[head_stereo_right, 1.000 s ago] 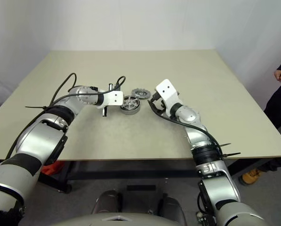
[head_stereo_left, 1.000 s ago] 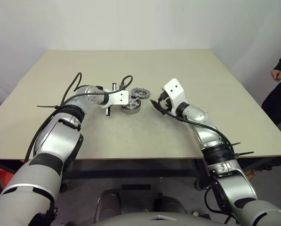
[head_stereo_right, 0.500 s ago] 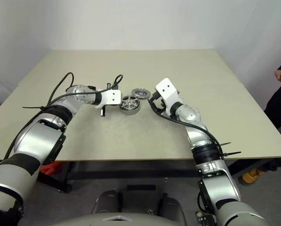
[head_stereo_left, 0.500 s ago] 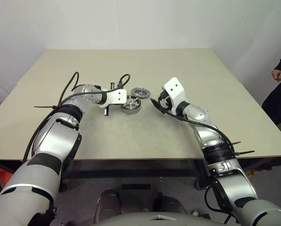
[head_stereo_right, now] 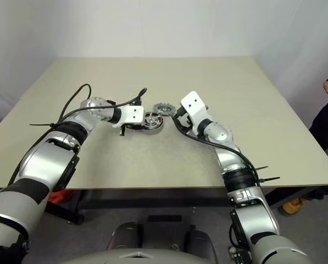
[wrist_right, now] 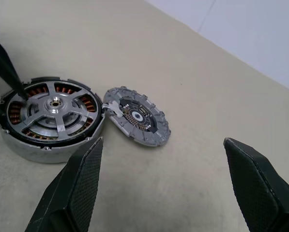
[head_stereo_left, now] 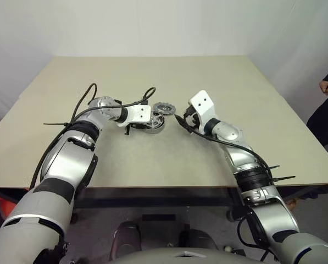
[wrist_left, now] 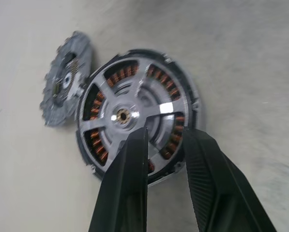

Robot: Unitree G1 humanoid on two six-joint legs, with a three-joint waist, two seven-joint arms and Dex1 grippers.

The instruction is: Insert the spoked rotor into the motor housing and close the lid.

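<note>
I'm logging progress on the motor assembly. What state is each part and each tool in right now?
spoked rotor: seated inside the housing, copper windings showing between its spokes.
motor housing: upright on the table, not yet covered.
lid: off, lying on the table beside the housing, touching its rim.
left tool: slightly open, fingertips over the rotor's edge.
right tool: wide open, holding nothing.

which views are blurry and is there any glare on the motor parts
Left wrist view: soft with motion blur, worst on the lid, and a bright glint on one spoke of the spoked rotor seated in the motor housing. Right wrist view: parts sharp, mild sheen on the rotor hub, the right gripper fingers softer up close. Head views: even light, no glare on the table.
</note>
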